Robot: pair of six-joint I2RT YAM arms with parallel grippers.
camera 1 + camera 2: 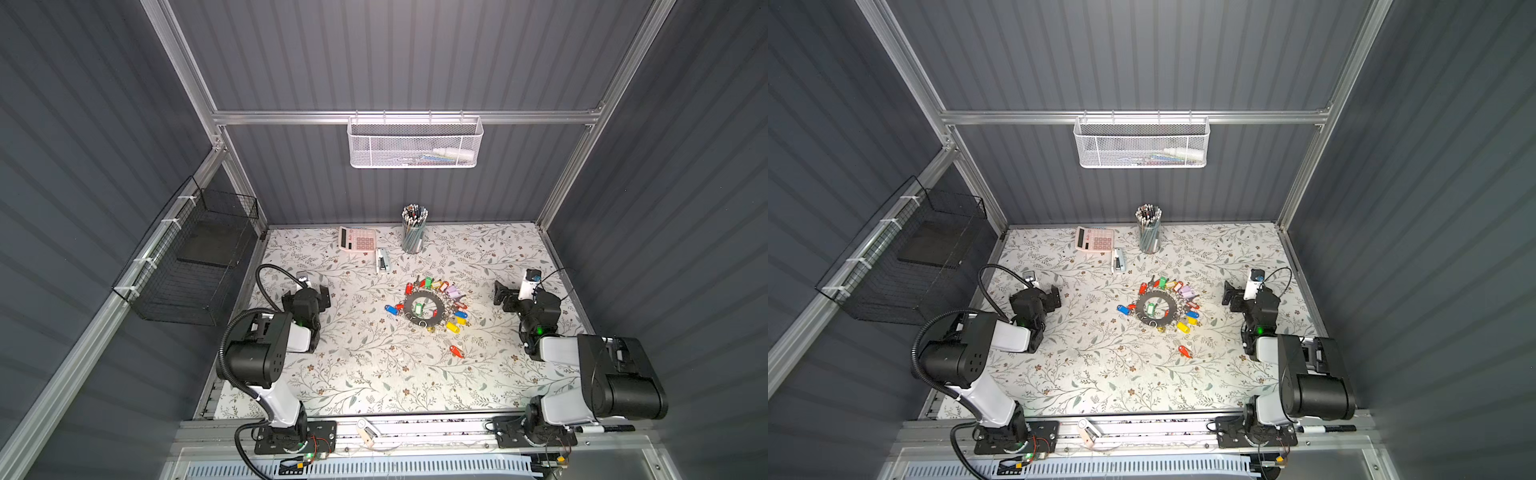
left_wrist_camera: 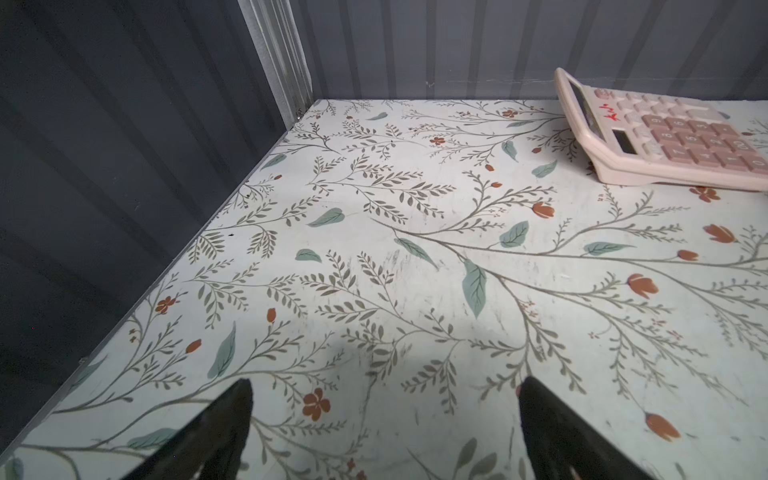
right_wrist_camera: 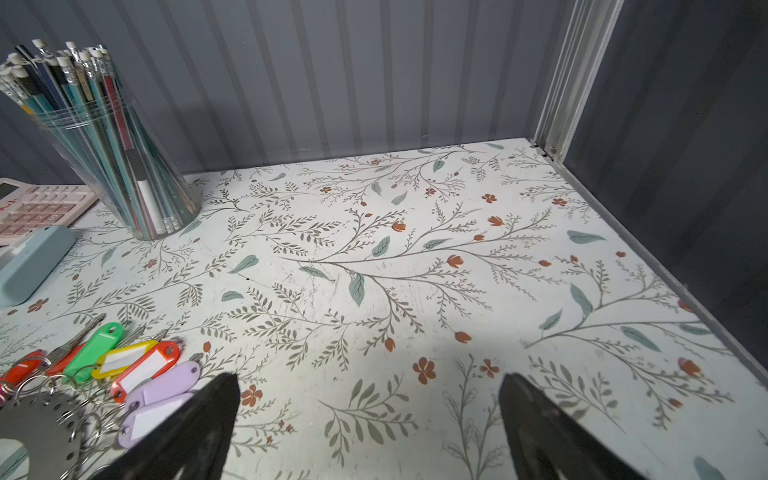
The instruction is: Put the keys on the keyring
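The keyring [image 1: 424,297] [image 1: 1156,296], a flat grey ring with a big hole, lies mid-table in both top views. The keys with coloured tags crowd around its rim, and a green tag lies in its hole. A blue tag [image 1: 390,309] lies at its left. One red-orange tagged key [image 1: 456,351] [image 1: 1185,351] lies apart, nearer the front. In the right wrist view the keyring [image 3: 37,419] shows beside green [image 3: 93,351], orange [image 3: 145,370] and lilac [image 3: 162,390] tags. My left gripper [image 1: 323,296] [image 2: 384,386] is open and empty, left of the keys. My right gripper [image 1: 500,291] [image 3: 370,380] stands open and empty at their right.
A pink calculator [image 1: 357,239] [image 2: 665,137], a pale blue stapler [image 1: 381,261] and a clear cup of pencils [image 1: 413,235] [image 3: 116,145] sit at the back. A white mesh basket [image 1: 415,143] hangs on the back wall, a black wire basket [image 1: 195,266] on the left wall.
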